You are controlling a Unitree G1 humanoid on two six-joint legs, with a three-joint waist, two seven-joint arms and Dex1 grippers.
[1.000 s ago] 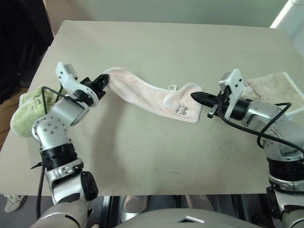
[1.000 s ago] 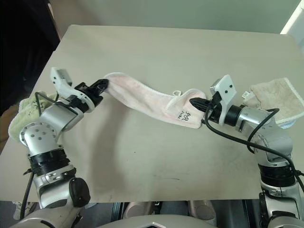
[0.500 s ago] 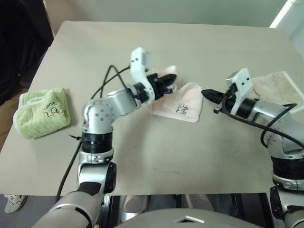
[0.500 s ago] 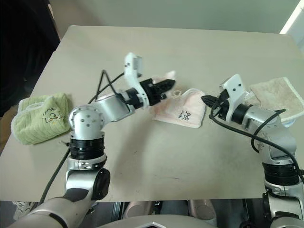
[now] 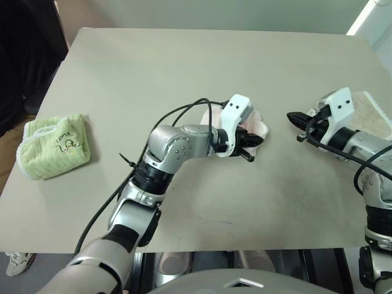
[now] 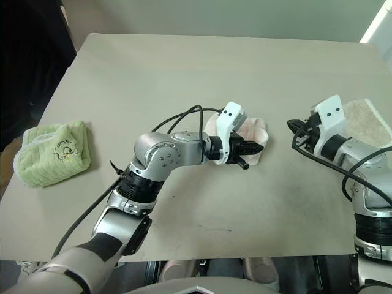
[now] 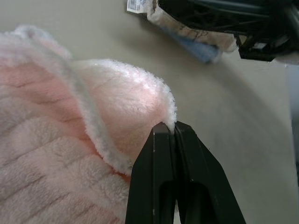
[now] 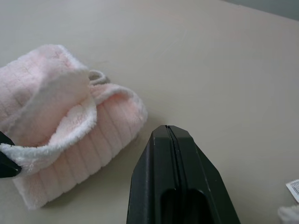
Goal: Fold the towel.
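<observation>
Nearest, in the middle of the left eye view, the left gripper [image 5: 256,140] reaches across toward the right of the frame, its black fingers [image 7: 174,140] pressed almost together and pinching the white-trimmed edge of the towel [image 5: 257,125]. The towel, pale pink and ribbed, lies doubled over in a small heap on the table [image 5: 184,73], just right of centre, with the pinched corner lying over the layer below (the small white loop peeks out at its far side in the right wrist view). To the right, at mid-height near the frame's right edge, the right gripper [image 5: 294,117] points back toward the towel with its fingers pressed together on nothing, apart from the cloth with bare tabletop between them. Just behind that arm, at the right edge, lies a beige towel [image 5: 375,113]. At the left edge of the frame, well apart from everything else, a light green towel [image 5: 54,146] sits folded on the table.
</observation>
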